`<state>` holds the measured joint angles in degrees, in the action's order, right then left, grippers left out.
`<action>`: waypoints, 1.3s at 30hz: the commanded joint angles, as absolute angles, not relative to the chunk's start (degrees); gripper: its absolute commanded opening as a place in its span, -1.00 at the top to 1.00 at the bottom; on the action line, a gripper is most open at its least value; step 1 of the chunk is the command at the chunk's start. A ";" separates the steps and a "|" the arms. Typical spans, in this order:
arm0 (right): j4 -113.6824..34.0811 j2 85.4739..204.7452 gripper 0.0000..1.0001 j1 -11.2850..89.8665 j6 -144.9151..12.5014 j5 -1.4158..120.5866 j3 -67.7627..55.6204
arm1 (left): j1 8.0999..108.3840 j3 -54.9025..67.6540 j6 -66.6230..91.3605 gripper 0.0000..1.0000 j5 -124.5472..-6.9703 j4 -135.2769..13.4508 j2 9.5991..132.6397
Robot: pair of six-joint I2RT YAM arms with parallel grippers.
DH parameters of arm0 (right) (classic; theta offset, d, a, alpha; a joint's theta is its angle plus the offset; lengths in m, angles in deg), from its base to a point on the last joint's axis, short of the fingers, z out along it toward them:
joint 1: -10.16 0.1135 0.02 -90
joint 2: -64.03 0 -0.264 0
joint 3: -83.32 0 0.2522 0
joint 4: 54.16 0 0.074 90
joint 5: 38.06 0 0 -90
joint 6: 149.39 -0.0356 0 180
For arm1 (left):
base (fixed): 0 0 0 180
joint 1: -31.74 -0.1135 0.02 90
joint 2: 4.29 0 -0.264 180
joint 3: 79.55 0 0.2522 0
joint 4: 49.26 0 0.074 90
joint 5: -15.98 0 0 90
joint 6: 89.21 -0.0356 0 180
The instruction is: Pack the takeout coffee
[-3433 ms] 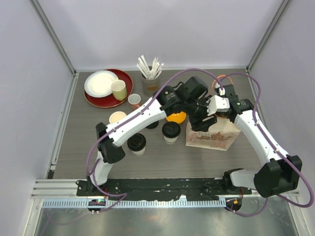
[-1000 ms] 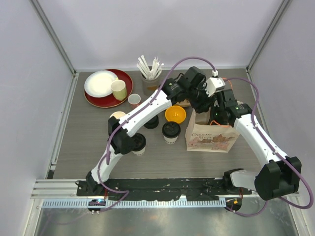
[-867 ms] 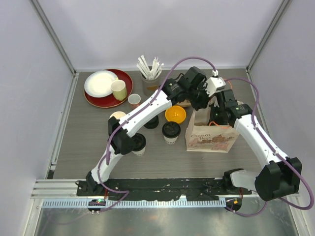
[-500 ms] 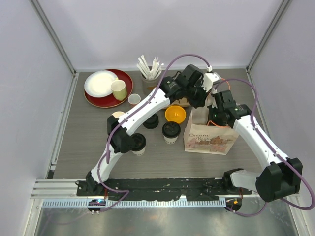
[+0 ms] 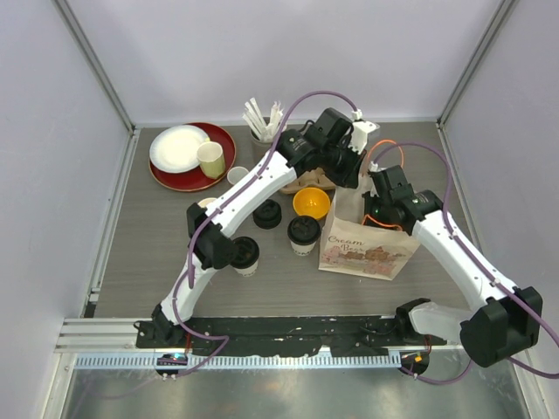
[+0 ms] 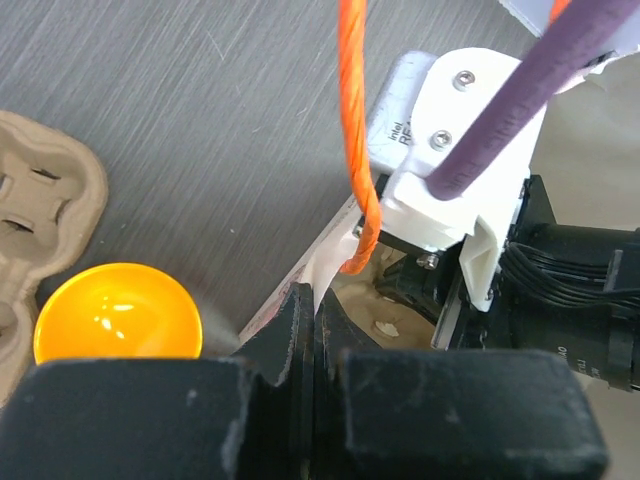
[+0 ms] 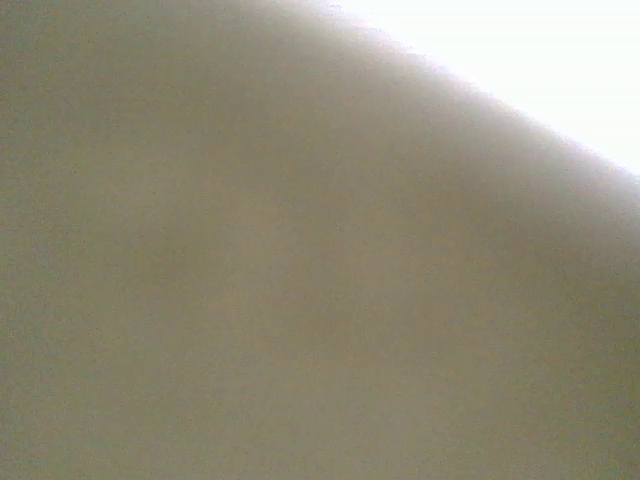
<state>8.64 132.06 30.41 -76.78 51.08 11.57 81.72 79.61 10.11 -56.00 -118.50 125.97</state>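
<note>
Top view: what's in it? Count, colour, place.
bag: one, brown printed, right of centre
lidded cups: two, cream, black lids, front centre
black lid or cup: one, behind them
bowl: one, orange, left of bag
carrier: one, beige, behind bowl
plates: two, white on red, back left
mug: one, pale green, on red plate
small cup: one, white, beside plates
sticks: bundle, white, back centre
left gripper: shut on bag rim
right gripper: at bag mouth, jaws hidden

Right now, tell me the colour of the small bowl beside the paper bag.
The bowl is glossy orange-yellow; the left wrist view shows it best.
</note>
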 commanded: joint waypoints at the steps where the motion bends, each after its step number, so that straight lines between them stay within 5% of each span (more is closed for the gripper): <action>1: 14.80 128.89 0.98 30.99 -78.99 50.80 12.61 | 81.49 83.53 13.35 1.00 -54.69 -112.41 123.77; 17: 16.48 130.12 0.98 31.61 -81.80 42.37 13.84 | 82.72 83.62 12.92 1.00 -57.58 -112.32 123.42; 39: 21.83 131.35 0.97 31.70 -83.56 48.78 11.73 | 83.33 79.14 10.72 1.00 -56.18 -111.36 120.78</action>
